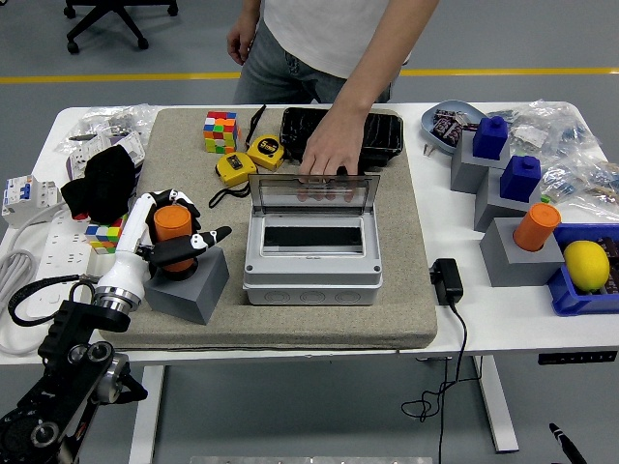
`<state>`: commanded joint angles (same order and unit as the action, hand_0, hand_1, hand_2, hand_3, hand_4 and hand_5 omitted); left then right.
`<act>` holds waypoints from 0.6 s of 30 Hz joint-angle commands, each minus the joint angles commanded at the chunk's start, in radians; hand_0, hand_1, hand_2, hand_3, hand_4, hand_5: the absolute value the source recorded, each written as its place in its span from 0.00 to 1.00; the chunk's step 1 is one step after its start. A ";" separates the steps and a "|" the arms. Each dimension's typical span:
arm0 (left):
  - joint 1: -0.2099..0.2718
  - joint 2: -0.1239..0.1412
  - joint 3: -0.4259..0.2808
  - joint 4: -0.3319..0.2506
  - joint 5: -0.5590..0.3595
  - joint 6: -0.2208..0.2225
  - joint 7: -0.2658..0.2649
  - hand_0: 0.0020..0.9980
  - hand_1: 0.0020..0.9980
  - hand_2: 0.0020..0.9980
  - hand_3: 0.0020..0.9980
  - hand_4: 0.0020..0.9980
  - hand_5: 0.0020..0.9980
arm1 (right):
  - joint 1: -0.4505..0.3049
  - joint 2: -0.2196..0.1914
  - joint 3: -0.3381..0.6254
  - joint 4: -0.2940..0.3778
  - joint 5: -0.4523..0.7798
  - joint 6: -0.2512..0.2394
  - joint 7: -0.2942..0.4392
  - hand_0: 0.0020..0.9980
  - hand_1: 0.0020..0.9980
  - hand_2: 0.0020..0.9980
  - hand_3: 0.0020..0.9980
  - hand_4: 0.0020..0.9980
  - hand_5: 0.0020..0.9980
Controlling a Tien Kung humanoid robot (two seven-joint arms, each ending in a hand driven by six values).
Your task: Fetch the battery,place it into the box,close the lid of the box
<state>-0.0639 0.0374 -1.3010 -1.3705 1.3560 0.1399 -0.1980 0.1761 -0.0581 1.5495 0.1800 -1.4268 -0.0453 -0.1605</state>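
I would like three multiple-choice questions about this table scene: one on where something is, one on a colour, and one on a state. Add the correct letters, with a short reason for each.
1. Where is the person's hand?
A. On the top edge of the open lid of the box
B. On the lemon
C. On the power strip

2. What colour is the battery that the left hand grips?
A. Blue
B. Orange
C. Green

3. What is the state of the box?
A. Lid closed
B. Lid raised, inside open to view
C. Lid removed and lying on the mat

Answers:
1. A: the person's hand rests on the upper rim of the lid.
2. B: the left hand curls its fingers around an orange battery above a grey block.
3. B: the lid stands up behind the grey box, still attached.
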 joint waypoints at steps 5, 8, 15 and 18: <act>-0.006 0.003 0.010 -0.020 -0.025 -0.004 -0.020 0.10 0.08 0.09 0.06 1.00 0.00 | 0.000 0.000 0.000 0.000 0.001 0.000 0.000 0.78 0.70 0.72 0.77 1.00 1.00; -0.011 0.009 0.022 -0.037 -0.031 0.006 -0.030 0.08 0.05 0.05 0.04 1.00 0.02 | 0.000 0.001 -0.001 0.000 0.001 0.000 0.001 0.78 0.70 0.72 0.77 1.00 1.00; -0.032 0.031 0.074 -0.078 -0.026 0.082 -0.053 0.05 0.02 0.02 0.01 1.00 0.10 | 0.000 0.000 0.000 0.000 -0.001 0.000 0.000 0.78 0.70 0.72 0.77 1.00 1.00; -0.047 0.046 0.102 -0.094 0.011 0.118 -0.059 0.05 0.02 0.02 0.01 1.00 0.10 | 0.002 -0.001 0.000 0.000 -0.003 0.000 0.000 0.78 0.70 0.72 0.77 1.00 1.00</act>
<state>-0.1109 0.0835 -1.1992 -1.4643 1.3673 0.2576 -0.2566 0.1777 -0.0589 1.5491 0.1800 -1.4294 -0.0448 -0.1608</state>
